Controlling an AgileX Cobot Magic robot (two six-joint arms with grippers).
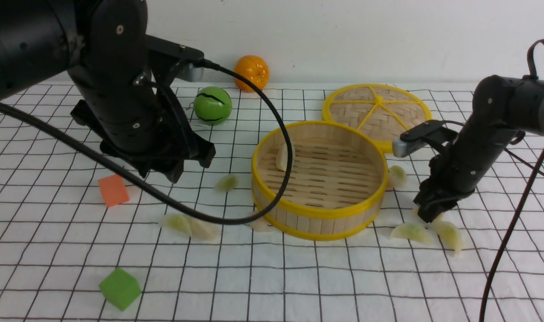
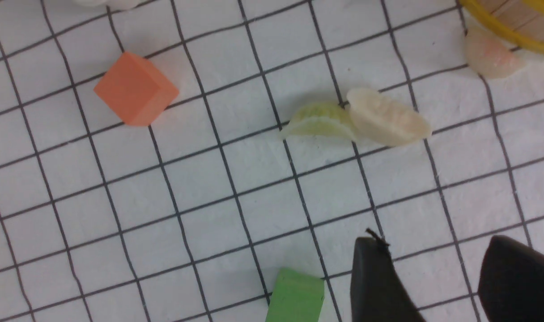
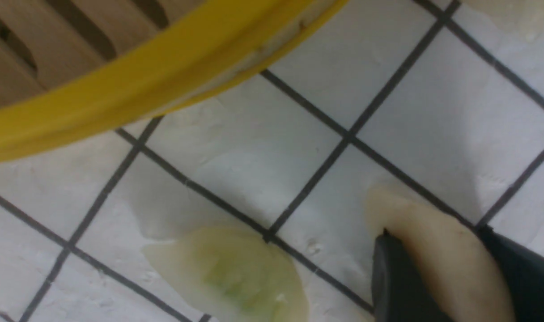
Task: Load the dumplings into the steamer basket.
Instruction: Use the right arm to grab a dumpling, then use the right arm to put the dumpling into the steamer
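Observation:
The steamer basket (image 1: pixel 316 215) stands mid-table with one whitish dumpling (image 1: pixel 282 156) leaning on its inner wall. Other dumplings lie on the cloth: one (image 1: pixel 227 182) left of the basket, a green (image 1: pixel 178 222) and white (image 1: pixel 205 230) pair in front left, a pinkish one (image 1: pixel 259 223) at the basket's foot, and several on the right (image 1: pixel 396 175) (image 1: pixel 413 232) (image 1: pixel 448 233). My left gripper (image 1: pixel 189 165) hangs open and empty above the cloth, also in the left wrist view (image 2: pixel 437 250). My right gripper (image 1: pixel 428 214) is down at the cloth, shut on a whitish dumpling (image 3: pixel 442 255).
The flat woven lid (image 1: pixel 377 112) lies behind the basket. A green ball (image 1: pixel 212 105) and an orange (image 1: pixel 252 72) sit at the back. An orange cube (image 1: pixel 113 190) and a green cube (image 1: pixel 120 288) lie left. The left arm's cable (image 1: pixel 278 120) drapes over the basket.

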